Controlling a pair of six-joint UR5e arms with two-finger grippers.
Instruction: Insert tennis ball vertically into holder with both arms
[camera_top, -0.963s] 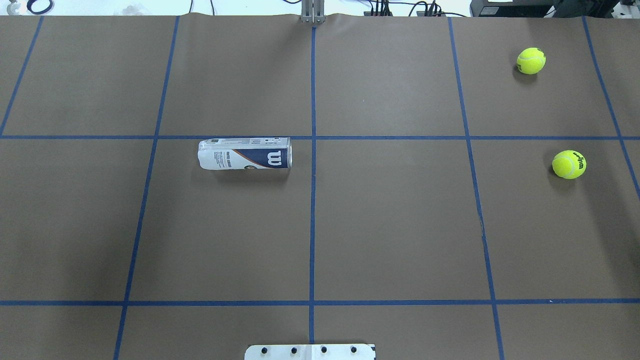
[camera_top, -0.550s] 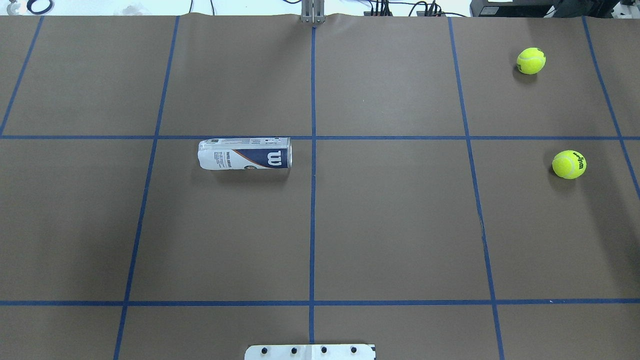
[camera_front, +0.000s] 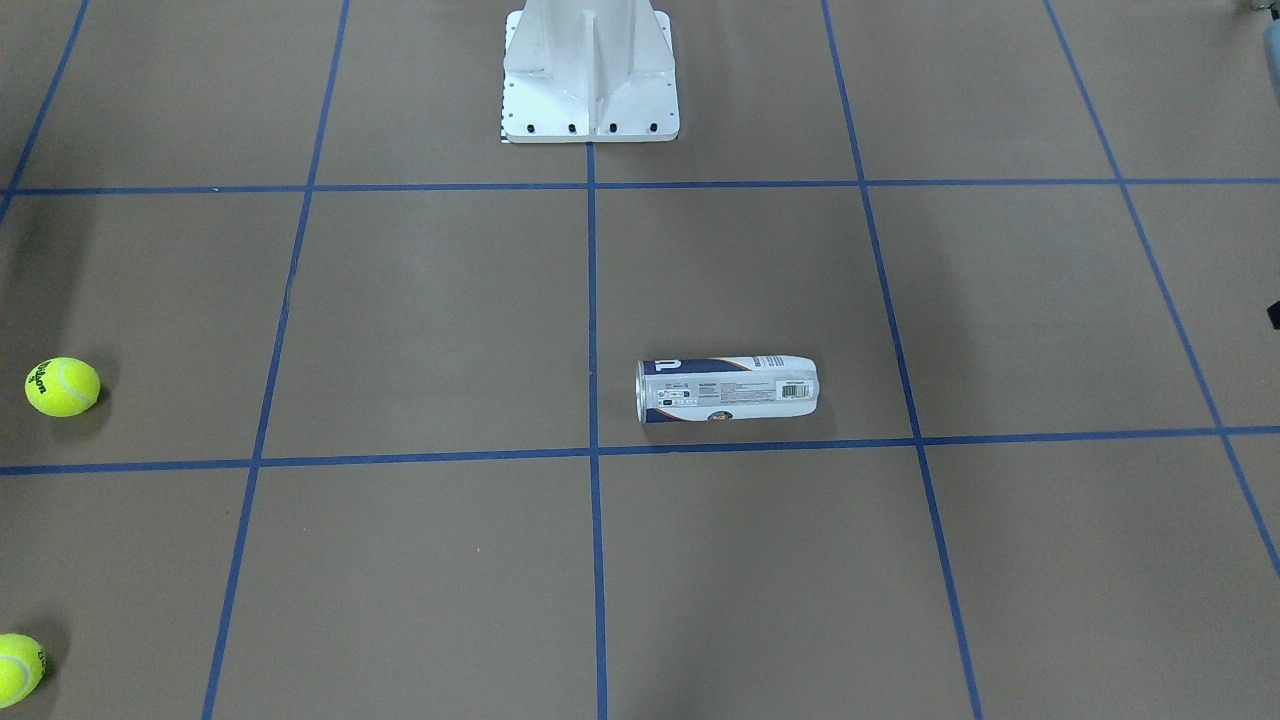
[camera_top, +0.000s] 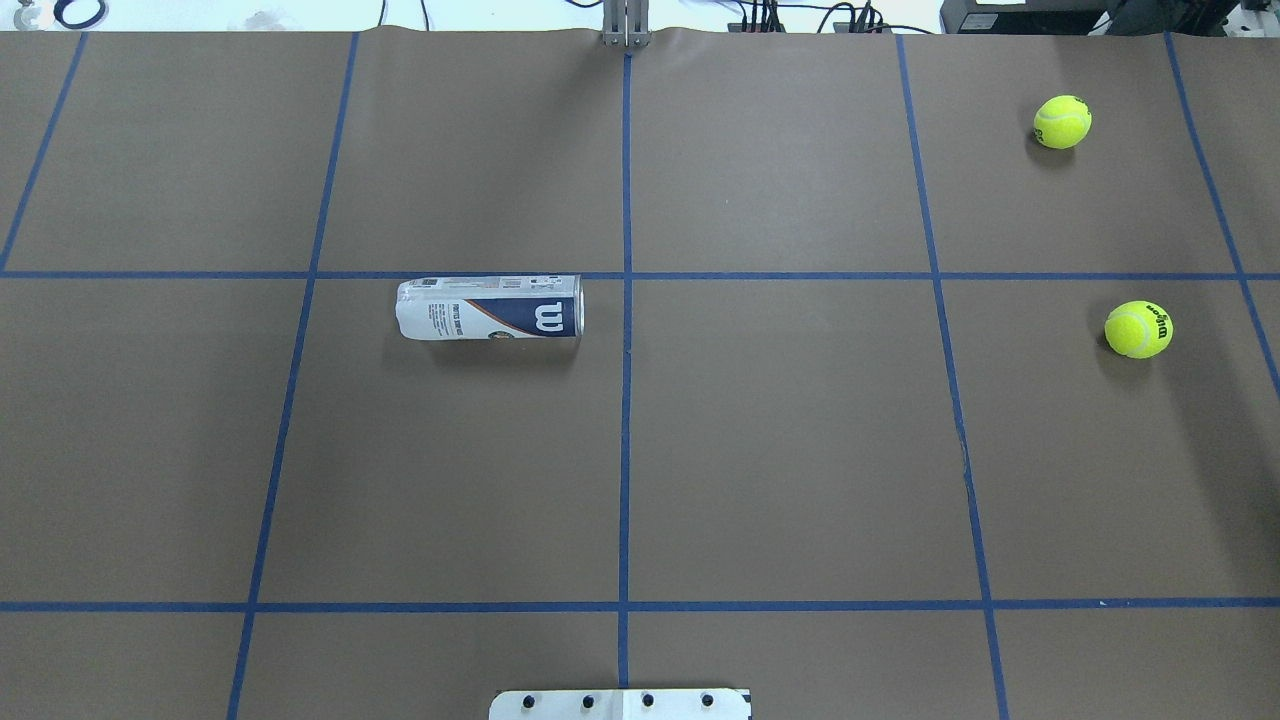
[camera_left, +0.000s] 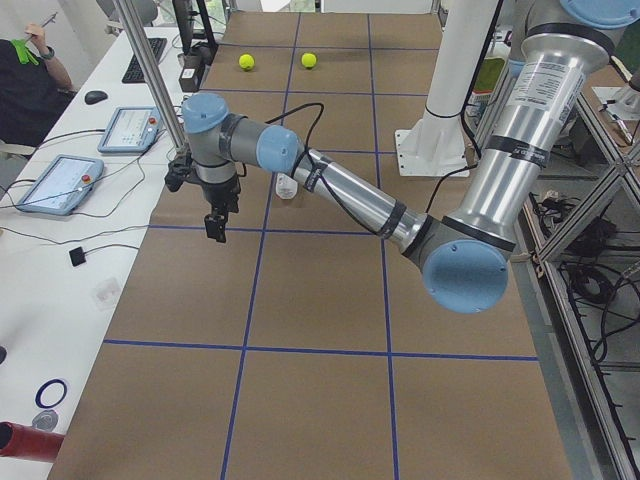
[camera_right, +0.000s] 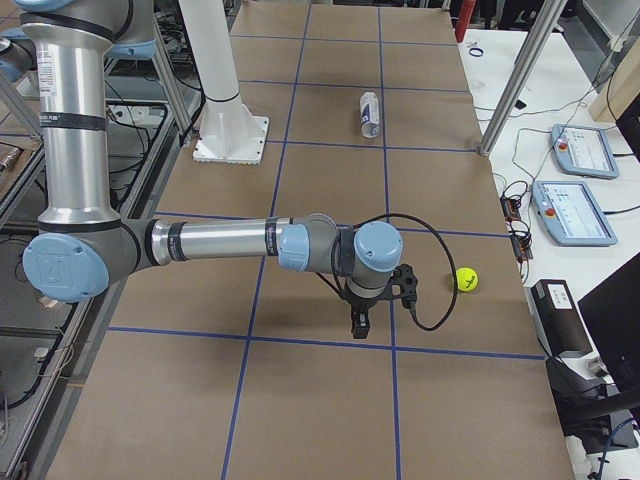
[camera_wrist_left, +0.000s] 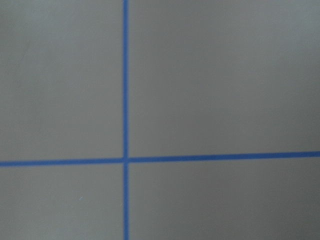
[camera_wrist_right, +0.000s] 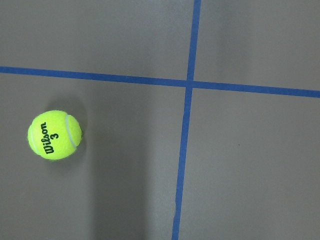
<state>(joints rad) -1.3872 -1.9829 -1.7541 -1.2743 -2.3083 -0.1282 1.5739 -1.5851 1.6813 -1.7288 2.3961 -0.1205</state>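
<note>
Holder (camera_top: 490, 307) lies on its side on bench (camera_top: 780, 450), robot's L half. Tennis ball (camera_top: 1138, 329) & 2nd ball (camera_top: 1062, 121) sit far R. L hand (camera_left: 215, 228) & R hand (camera_right: 359, 326) hover above bench, both open & empty.

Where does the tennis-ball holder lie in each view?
Front-facing: holder right of centre.
Overhead: holder left of centre.
Exterior left: holder partly behind the left arm.
Exterior right: holder at top centre.
Left wrist: not in it.
Right wrist: not in it.
Landmark: the white pedestal, in all exterior views.
</note>
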